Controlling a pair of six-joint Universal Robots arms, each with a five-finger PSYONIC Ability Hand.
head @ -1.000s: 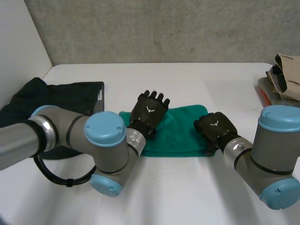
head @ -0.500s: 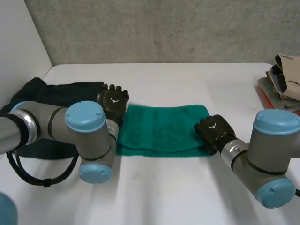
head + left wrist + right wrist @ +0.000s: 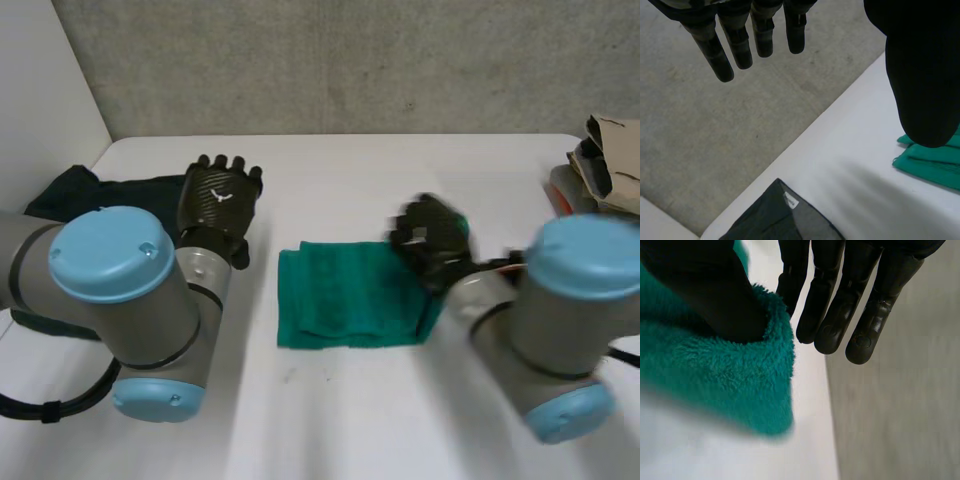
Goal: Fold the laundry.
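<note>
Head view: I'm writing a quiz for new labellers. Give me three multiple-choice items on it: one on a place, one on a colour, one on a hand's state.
1. Where is the dark garment from the towel?
A) on it
B) to its left, by the left hand
C) to its right

2. What colour is the towel?
A) red
B) white
C) green

3. How is the left hand?
A) open, holding nothing
B) curled round the towel
C) pinching the garment

Answers:
1. B: the garment lies at the table's left end beside that hand.
2. C: the towel is plainly green.
3. A: its fingers are straight, with nothing between them.
</note>
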